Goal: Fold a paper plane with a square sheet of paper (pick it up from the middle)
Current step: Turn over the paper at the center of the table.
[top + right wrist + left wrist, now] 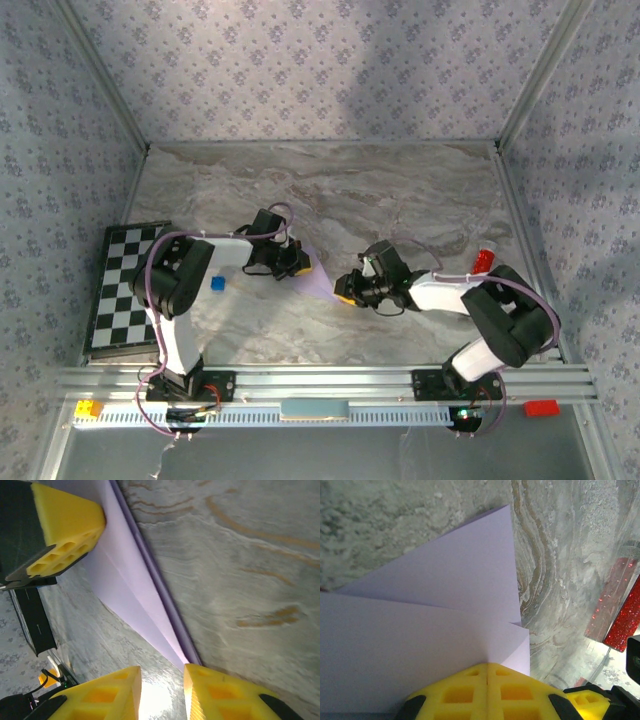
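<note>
Lilac paper between our two grippers, mid-table

From the left we see the chequered board (125, 290) and a small blue cube (217, 284), then our left gripper (300, 266) with its yellow fingers (465, 695) pressed together. The folded lilac paper (322, 280) spreads out from their tips, and a crease in it runs up from the seam between them. We cannot tell whether a layer is nipped in that seam. The paper lies on the marble table (350, 190), narrowing toward our right gripper (345, 292). In the right wrist view its fingers (100, 695) stand spread with bare table between them. The paper's pointed end (187, 656) reaches the inner edge of one finger, not gripped. The left gripper's fingertip (65, 530) sits on the paper's far end.
</note>
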Tool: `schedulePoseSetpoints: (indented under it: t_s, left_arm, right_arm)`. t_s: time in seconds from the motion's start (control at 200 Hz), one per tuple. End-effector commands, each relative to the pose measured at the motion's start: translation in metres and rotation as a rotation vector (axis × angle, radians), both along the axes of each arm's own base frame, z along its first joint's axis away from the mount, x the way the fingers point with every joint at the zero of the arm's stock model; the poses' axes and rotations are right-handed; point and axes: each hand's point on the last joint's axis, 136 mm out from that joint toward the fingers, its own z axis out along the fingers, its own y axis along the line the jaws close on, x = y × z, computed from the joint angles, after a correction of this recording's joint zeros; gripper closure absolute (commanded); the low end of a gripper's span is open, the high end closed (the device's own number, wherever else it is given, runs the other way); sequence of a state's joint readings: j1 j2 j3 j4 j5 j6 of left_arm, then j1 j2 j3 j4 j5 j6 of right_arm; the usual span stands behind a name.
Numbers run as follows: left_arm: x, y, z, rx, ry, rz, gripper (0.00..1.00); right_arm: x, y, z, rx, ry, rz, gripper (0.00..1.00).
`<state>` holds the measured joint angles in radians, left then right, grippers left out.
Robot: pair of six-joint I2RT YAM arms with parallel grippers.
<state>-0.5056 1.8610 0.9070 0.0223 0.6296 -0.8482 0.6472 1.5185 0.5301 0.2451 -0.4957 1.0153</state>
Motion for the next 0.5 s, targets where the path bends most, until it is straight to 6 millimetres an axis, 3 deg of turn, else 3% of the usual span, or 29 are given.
schedulePoseSetpoints:
  t_s: [0.0, 0.24, 0.495]
  left_arm:
    - [-0.007, 0.004, -0.012, 0.019, 0.057, 0.008, 1.00]
    - [-0.009, 0.005, -0.012, 0.020, 0.063, 0.006, 1.00]
    - [-0.012, 0.007, -0.013, 0.020, 0.079, 0.009, 1.00]
  right_arm:
    - [0.006, 0.005, 0.003, 0.017, -0.021, 0.027, 0.70]
    - [0.005, -0.011, -0.002, -0.104, -0.009, 0.016, 0.69]
    - [-0.018, -0.021, -0.021, -0.146, 0.081, 0.012, 0.68]
